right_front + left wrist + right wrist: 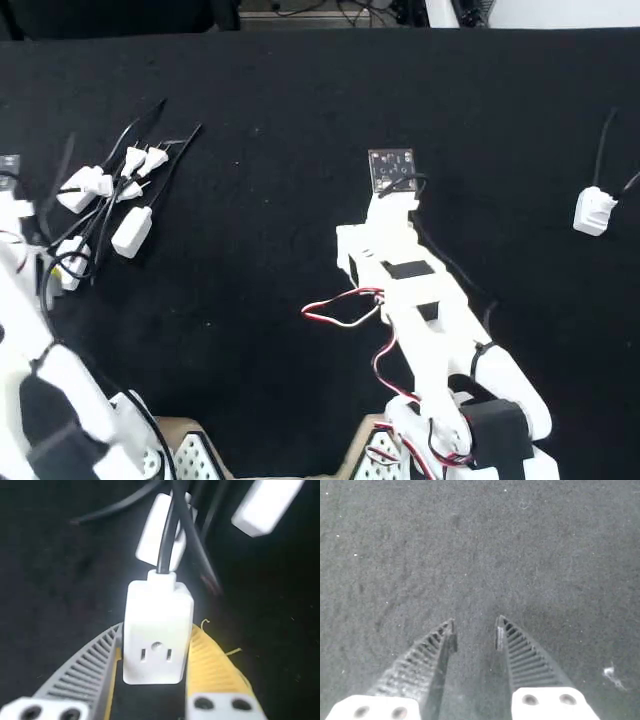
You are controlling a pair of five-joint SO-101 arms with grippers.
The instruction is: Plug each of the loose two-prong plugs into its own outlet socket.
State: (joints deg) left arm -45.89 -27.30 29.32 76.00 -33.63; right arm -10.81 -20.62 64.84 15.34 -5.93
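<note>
The left arm's jaws are clenched on a white outlet socket [157, 640]. Its slotted face is turned toward the wrist camera, and its black cord [167, 540] runs toward the tangle of white plugs and sockets [120, 195] at the left of the black surface [280, 100]. The right arm's jaws are released and empty over bare surface near centre.

Step in hand, as judged: the socket is secured and no plug is fetched yet. The next move calls for the left arm to carry the socket to the centre, near the right arm, and release it.
</note>
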